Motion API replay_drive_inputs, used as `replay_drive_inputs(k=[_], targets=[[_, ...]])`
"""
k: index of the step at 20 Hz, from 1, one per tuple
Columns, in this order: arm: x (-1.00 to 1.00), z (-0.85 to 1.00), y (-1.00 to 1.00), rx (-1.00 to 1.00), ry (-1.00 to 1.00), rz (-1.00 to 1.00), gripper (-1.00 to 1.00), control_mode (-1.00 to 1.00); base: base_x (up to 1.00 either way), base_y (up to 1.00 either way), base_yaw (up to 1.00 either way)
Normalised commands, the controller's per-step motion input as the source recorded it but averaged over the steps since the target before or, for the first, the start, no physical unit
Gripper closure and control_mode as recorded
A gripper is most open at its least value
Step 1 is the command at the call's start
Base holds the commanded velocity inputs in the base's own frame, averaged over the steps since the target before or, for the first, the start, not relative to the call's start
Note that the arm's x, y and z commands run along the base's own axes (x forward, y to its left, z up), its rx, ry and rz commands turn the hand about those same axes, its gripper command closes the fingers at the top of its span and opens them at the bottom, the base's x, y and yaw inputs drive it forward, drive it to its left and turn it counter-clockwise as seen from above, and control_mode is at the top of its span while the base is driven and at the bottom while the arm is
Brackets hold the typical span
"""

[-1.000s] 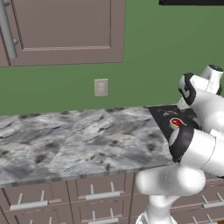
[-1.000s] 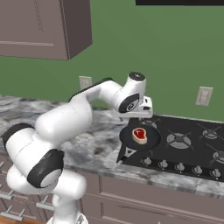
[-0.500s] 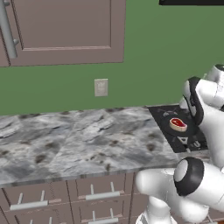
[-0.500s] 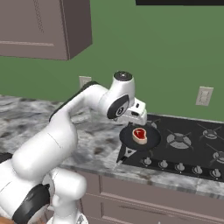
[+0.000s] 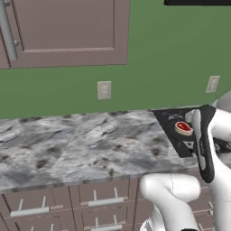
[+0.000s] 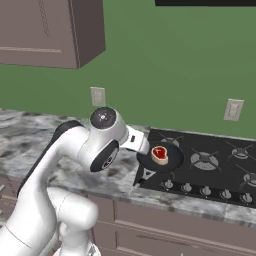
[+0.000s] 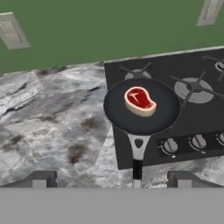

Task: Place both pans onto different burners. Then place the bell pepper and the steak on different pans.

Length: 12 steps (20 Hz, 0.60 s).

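One black pan sits on the front left burner of the black cooktop, its pale-ended handle pointing toward me. The steak, red with a tan fat rim, lies in that pan. From the base cameras I see the same pan with the steak and again the steak. My gripper is open with nothing between its fingertips, held back over the counter edge, short of the pan's handle. The second pan and the bell pepper are out of view.
Bare burners lie to the right of and behind the pan, with silver knobs along the cooktop's front. Grey marble counter stretches left of the cooktop. Wall outlets and an upper cabinet are above.
My hand has pulled back from above the pan toward the left and lower. The steak stays lying in the pan.
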Motion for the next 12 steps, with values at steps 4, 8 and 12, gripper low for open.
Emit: replay_drive_inputs(k=[4, 8, 12], targets=[[-0.53, 0.47, 0.15, -0.02, -0.01, 0.0, -1.0, -1.0, 0.0, 0.0, 0.0], [-0.47, 0.75, 0.16, 0.0, 0.1, 0.0, -1.0, -1.0, 0.0, 0.0, 0.0], [-0.46, 0.71, 0.12, 0.02, 0.1, 0.0, -1.0, -1.0, 0.0, 0.0, 0.0]])
